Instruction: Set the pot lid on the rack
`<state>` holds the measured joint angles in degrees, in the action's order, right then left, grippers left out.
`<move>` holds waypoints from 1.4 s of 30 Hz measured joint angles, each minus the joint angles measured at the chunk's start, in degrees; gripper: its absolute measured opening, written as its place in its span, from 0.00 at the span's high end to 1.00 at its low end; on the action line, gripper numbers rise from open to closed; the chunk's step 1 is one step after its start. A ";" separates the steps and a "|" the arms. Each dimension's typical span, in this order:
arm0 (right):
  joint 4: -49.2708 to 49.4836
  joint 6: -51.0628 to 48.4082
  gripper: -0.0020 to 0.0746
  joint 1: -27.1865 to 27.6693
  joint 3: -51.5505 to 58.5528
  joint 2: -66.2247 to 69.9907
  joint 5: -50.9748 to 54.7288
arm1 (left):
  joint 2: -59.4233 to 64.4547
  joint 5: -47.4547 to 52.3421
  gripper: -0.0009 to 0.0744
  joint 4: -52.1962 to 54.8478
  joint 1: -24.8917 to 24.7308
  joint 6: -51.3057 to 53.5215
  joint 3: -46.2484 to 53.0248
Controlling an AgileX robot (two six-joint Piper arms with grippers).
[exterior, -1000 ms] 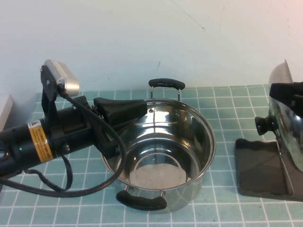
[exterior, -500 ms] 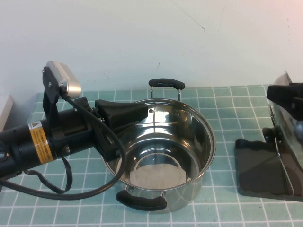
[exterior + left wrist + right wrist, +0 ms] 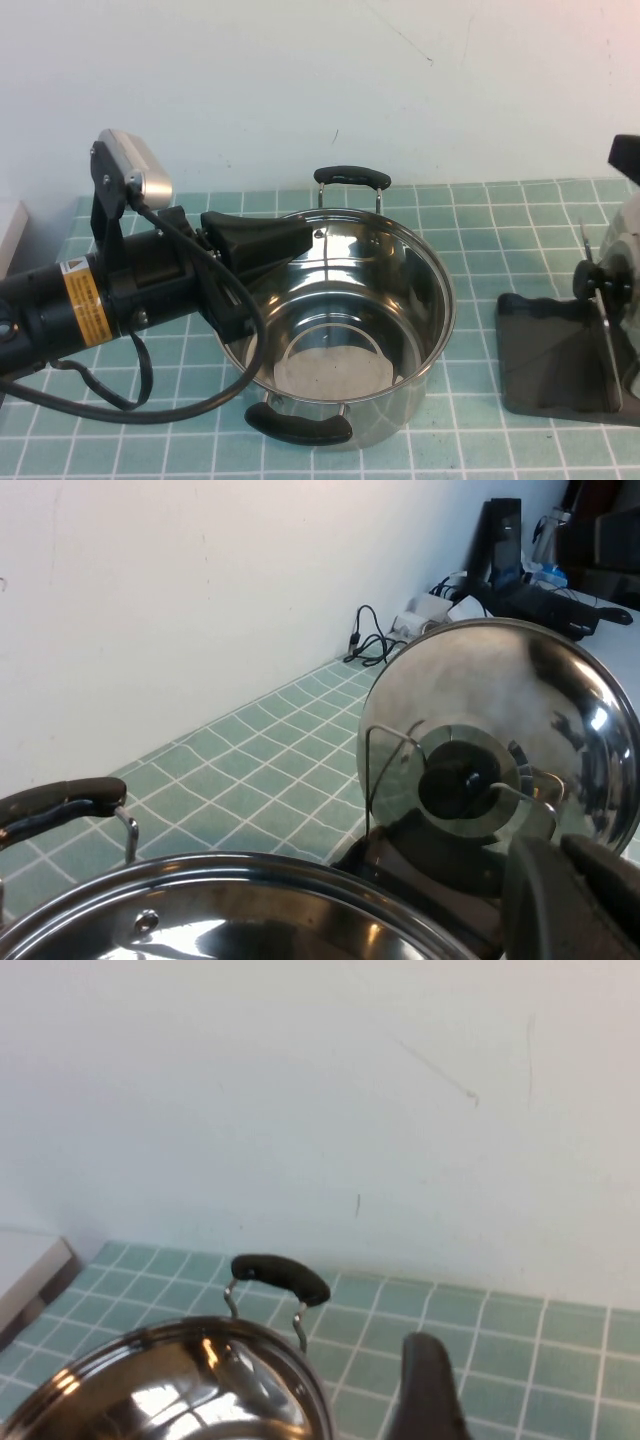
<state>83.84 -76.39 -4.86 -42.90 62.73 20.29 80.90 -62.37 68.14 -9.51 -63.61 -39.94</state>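
L gripper (image 3: 262, 240) at pot (image 3: 345, 330), R gripper (image 3: 625, 155) (edge)

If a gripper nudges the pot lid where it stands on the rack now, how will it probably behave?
The pot lid stands on edge against the rack's thin wire, so it may tip or roll. Its polished steel looks slippery and stiff. Left gripper sits at the pot rim; right gripper is above the table.

I see my left hand (image 3: 262, 243) resting over the left rim of the open steel pot (image 3: 345, 325) at the middle of the tiled desk (image 3: 480, 215). At the far right edge the pot lid (image 3: 622, 282) stands upright on the rack (image 3: 545, 350), black knob facing the pot. My right hand (image 3: 628, 158) barely shows above it.
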 joint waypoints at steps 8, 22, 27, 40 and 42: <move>-3.60 0.00 0.48 0.00 0.00 -9.88 0.14 | -3.14 10.03 0.99 0.41 0.00 0.11 0.00; -14.47 -1.09 0.97 0.00 5.64 -39.68 1.44 | -34.26 47.11 0.99 1.92 0.07 -0.37 9.46; -14.80 -1.09 0.98 0.00 13.17 -50.50 2.13 | -48.22 53.95 0.99 1.59 0.07 -4.98 15.30; -14.80 -1.09 0.98 0.00 20.07 -62.51 3.97 | -69.47 60.39 0.99 0.67 0.07 -11.87 26.58; -14.80 -1.09 0.98 0.00 20.17 -62.54 4.08 | -69.71 60.28 0.99 1.56 0.07 -11.87 27.43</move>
<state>69.04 -77.48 -4.86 -22.72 0.19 24.37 11.19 -2.09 69.70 -9.44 -75.49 -12.51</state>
